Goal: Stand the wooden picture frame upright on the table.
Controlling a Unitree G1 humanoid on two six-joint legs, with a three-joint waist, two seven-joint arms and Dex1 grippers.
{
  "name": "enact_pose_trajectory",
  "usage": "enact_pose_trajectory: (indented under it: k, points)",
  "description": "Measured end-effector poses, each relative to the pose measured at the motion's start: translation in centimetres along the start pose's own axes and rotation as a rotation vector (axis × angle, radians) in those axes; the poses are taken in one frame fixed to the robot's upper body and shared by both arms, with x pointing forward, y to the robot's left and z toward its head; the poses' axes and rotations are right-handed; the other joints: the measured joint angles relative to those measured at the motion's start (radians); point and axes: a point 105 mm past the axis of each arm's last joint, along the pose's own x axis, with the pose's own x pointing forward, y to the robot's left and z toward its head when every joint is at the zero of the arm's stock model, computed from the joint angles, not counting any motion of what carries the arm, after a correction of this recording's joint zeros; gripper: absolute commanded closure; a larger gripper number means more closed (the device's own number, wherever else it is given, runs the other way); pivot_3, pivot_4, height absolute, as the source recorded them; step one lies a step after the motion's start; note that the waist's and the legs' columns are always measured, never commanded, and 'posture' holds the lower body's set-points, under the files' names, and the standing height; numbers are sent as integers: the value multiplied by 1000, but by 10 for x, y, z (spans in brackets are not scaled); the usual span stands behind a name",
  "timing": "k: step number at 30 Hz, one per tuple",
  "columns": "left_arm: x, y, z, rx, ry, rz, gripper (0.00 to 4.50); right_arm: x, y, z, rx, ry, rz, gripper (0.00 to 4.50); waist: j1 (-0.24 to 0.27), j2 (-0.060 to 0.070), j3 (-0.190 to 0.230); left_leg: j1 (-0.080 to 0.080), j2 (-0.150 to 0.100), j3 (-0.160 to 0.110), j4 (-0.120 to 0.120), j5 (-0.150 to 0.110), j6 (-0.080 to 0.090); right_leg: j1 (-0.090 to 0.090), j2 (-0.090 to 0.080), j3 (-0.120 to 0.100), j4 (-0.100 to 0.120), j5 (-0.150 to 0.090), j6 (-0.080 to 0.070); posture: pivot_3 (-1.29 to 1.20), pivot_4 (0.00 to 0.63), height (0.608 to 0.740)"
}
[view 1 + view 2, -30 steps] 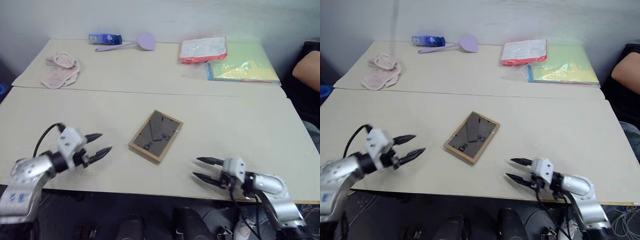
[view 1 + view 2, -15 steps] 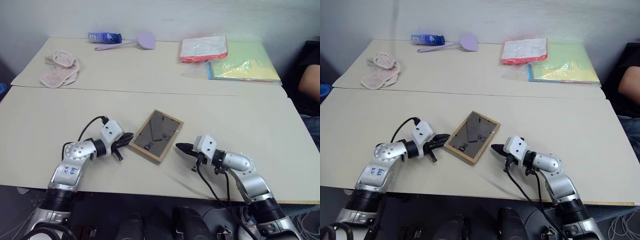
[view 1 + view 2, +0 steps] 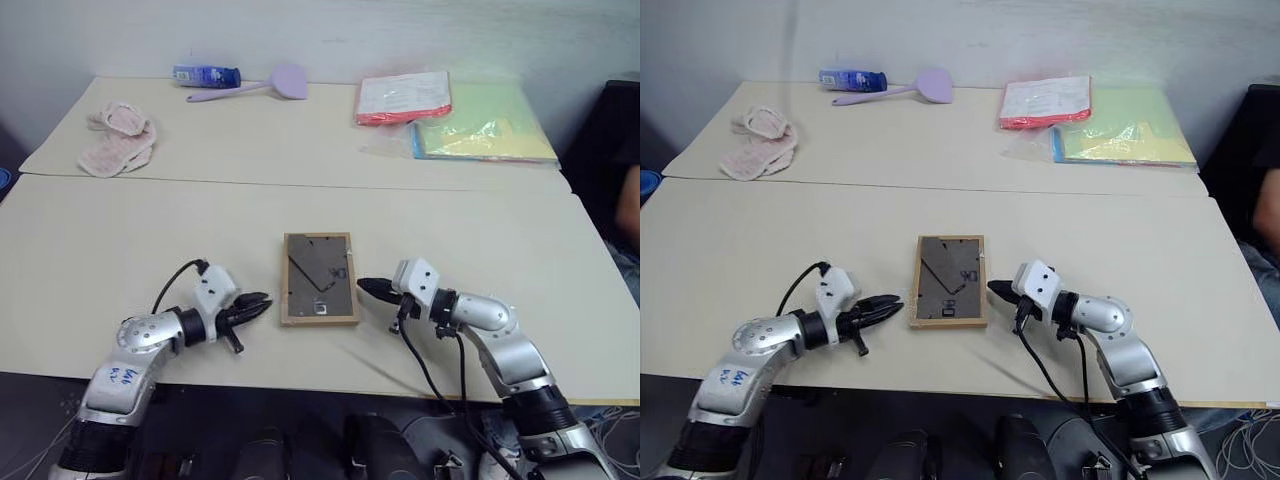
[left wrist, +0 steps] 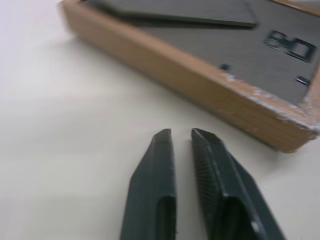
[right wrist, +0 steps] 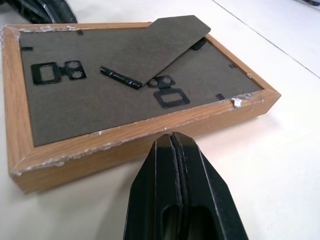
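Left eye view: the wooden picture frame [image 3: 319, 292] lies flat, back panel up, on the near section of the table [image 3: 120, 230], its long sides running away from the robot. Both arms reach in low over the near edge, forearms angled inward, so the two grippers point at the frame from opposite sides.

The left gripper [image 3: 258, 305] sits near the frame's left long edge, close to its near corner but with a strip of bare tabletop between tips and wood. In the left wrist view the two black fingers [image 4: 152, 200] lie almost together with a thin slit between them, holding nothing, tips low over the table and aimed at the frame's side.

The right gripper [image 3: 366, 287] points at the frame's right long edge, its tips just beside the wood; whether they touch it is unclear. In the right wrist view its fingers [image 5: 160, 200] are pressed fully together, nothing between them, and the frame's side runs right in front of the tips. The fold-out stand [image 5: 155, 47] lies folded against the dark back.

Further back on the table sit a pink cloth [image 3: 118, 142], a blue packet [image 3: 206, 75], a lilac paddle brush [image 3: 265, 85], a red-edged plastic packet [image 3: 404, 99] and a yellow-green folder [image 3: 490, 128].
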Motion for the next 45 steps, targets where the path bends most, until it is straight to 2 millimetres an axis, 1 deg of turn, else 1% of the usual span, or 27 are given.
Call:
enact_pose_trajectory:
  k: [2, 3, 4, 5, 7, 9, 10, 18, 22, 26, 27, 28, 34, 36, 37, 38, 40, 42, 45]
  points:
    - [-11, 5, 2, -219, 43, -16, 2449, -6, -2, 2, -3, 15, 22, 4500, 0, 0, 0, 0, 0, -1, 0, 0, 0, 0, 0, 0, 0, 0, 0, 0, 150, 740]
    - [-18, 5, 4, -340, 92, -51, 2138, -9, -1, 4, -5, 20, 36, 4500, 0, 0, 0, 0, 0, -1, 0, 0, 0, 1, 0, -1, 0, 0, 0, 0, 150, 740]
    - [-22, 2, 6, -408, 123, -79, 1782, -9, -1, 6, -3, 21, 44, 4500, 0, 0, 0, 0, 0, -2, 0, 0, 0, 1, 0, -1, 0, 0, 0, 0, 150, 740]
    - [-22, -1, 10, -505, 178, -116, 1451, -11, -1, 5, 0, 34, 54, 4500, 3, 0, 0, 0, -1, -3, 0, 0, 0, 2, 0, -1, 0, 0, 0, 0, 150, 740]
    - [-19, -1, 17, -607, 254, -134, 850, -10, 2, 6, 5, 47, 70, 4500, 7, -1, 0, 0, -2, -3, 1, 1, 1, 2, 0, -1, 0, 0, 0, 0, 150, 740]
    - [-15, -2, 23, -652, 304, -160, 211, -9, 3, 5, 14, 58, 73, 4500, 7, -1, 0, 1, -2, -3, 0, 1, 1, 2, 0, 0, 0, 0, 0, 0, 150, 740]
    - [-12, -5, 25, -660, 322, -180, 30, -9, 4, 4, 16, 62, 75, 4500, 6, -1, 0, 1, -2, -3, 0, 1, 0, 2, 0, 0, 0, 0, 0, 0, 150, 740]
    - [17, -17, 34, -678, 352, -237, 30, 0, 11, 3, 38, 74, 84, 4500, 21, 1, -2, 2, -2, -3, 1, 1, -1, 3, 0, 0, 0, 0, 0, 0, 150, 740]
    - [34, -23, 38, -750, 331, -278, 30, 3, 11, 4, 30, 71, 83, 4500, 32, 1, -2, 2, -3, -3, 1, 1, 0, 3, -1, 0, 0, 0, 0, 0, 150, 740]
    - [43, -23, 42, -818, 320, -291, 30, 3, 9, 6, 19, 73, 77, 4500, 31, 1, -2, 2, -4, -3, 1, 1, 0, 3, -1, 0, 0, 0, 1, 0, 150, 740]
    - [43, -22, 42, -831, 314, -288, 429, 4, 9, 6, 17, 72, 77, 4500, 30, 1, -2, 2, -4, -3, 2, 1, 0, 3, -1, 0, 0, 0, 1, 0, 150, 740]
    - [45, -21, 41, -850, 311, -287, 615, 4, 9, 7, 16, 71, 77, 4500, 30, 1, -2, 2, -4, -3, 2, 1, -1, 3, -1, 0, 0, 0, 1, 0, 150, 740]
    - [47, -23, 33, -917, 324, -287, 2534, 3, 8, 5, 19, 77, 74, 4500, 24, 0, -2, 1, -3, -3, 2, 2, -1, 3, 0, 0, -1, 0, 1, 0, 150, 740]
    - [44, -24, 39, -936, 287, -327, 3003, 1, 7, 3, 32, 80, 65, 4500, 24, 0, -2, 1, -3, -3, 2, 2, -2, 3, 0, -1, -1, 0, 1, 0, 150, 740]
    - [43, -25, 41, -943, 270, -338, 3191, 0, 7, 3, 56, 68, 66, 4334, 24, 0, -2, 1, -3, -3, 2, 2, -2, 3, 0, -1, -1, 0, 1, 0, 150, 740]
    - [41, -24, 41, -952, 256, -338, 3223, -1, 7, 4, 89, 51, 65, 4149, 24, 0, -2, 1, -3, -3, 2, 2, -2, 3, 0, -1, -1, 0, 1, 0, 150, 740]
    - [39, -22, 39, -971, 213, -332, 3223, -5, 5, 12, 153, -7, 79, 3627, 20, 0, -2, 1, -2, -2, 1, 2, -2, 2, 1, 0, 0, 0, 1, 0, 150, 740]
    - [35, -22, 39, -940, 157, -314, 3223, -8, 3, 26, 189, -76, 112, 2958, 17, -1, -2, 1, -1, -3, 1, 2, -3, 2, 2, 0, -1, 0, 1, 0, 150, 740]
    - [29, -18, 42, -823, 63, -270, 3223, -10, -8, 49, 238, -162, 134, 1952, 12, -1, -2, 1, -1, -2, 1, 3, -4, 2, 2, 0, -3, 0, 0, 0, 150, 740]
